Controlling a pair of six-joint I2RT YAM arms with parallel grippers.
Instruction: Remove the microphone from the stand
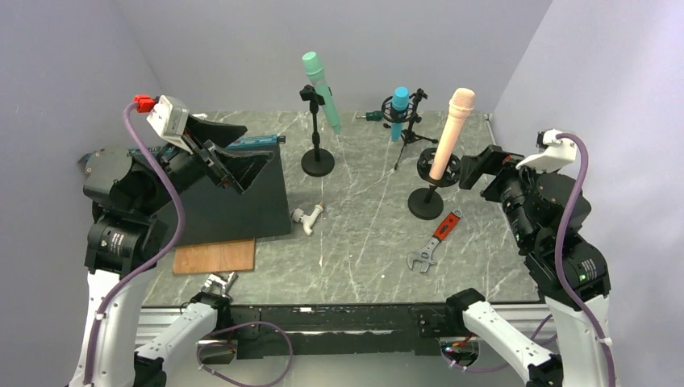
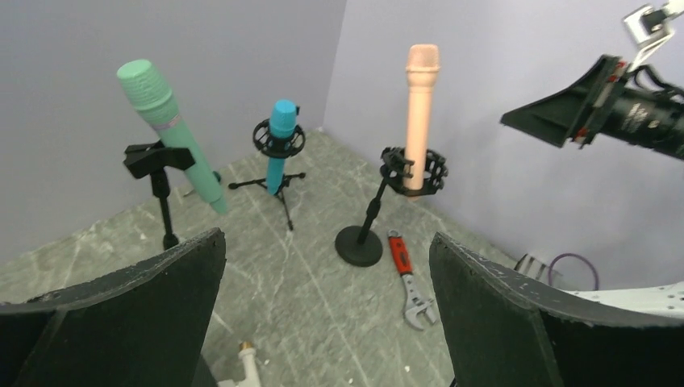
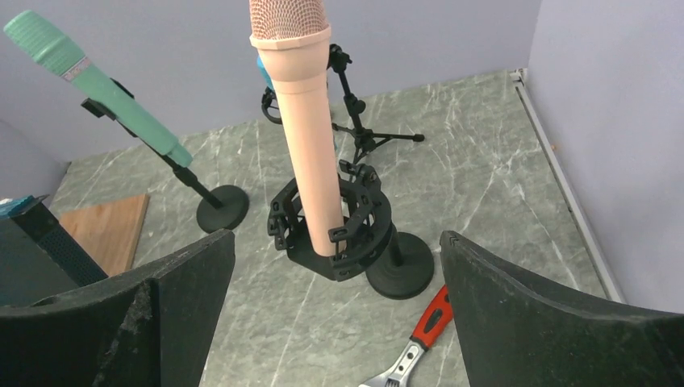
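Note:
A peach microphone [image 1: 450,133] stands upright in a black shock mount [image 1: 440,168] on a round-base stand [image 1: 425,203]. It also shows in the right wrist view [image 3: 310,137] and the left wrist view [image 2: 419,113]. My right gripper [image 1: 468,171] is open and empty just right of the mount, which shows ahead between its jaws [image 3: 337,235] without touching. A green microphone [image 1: 322,93] sits clipped on a stand, and a blue microphone [image 1: 399,111] sits in a tripod mount. My left gripper [image 1: 254,143] is open and empty at the left, raised above the table [image 2: 327,238].
A red-handled wrench [image 1: 435,242] lies on the table just in front of the peach microphone's base. A white pipe fitting [image 1: 308,218] lies mid-table. A black sheet [image 1: 242,210] and a wooden board [image 1: 214,256] lie under the left arm. Walls close in at the back and both sides.

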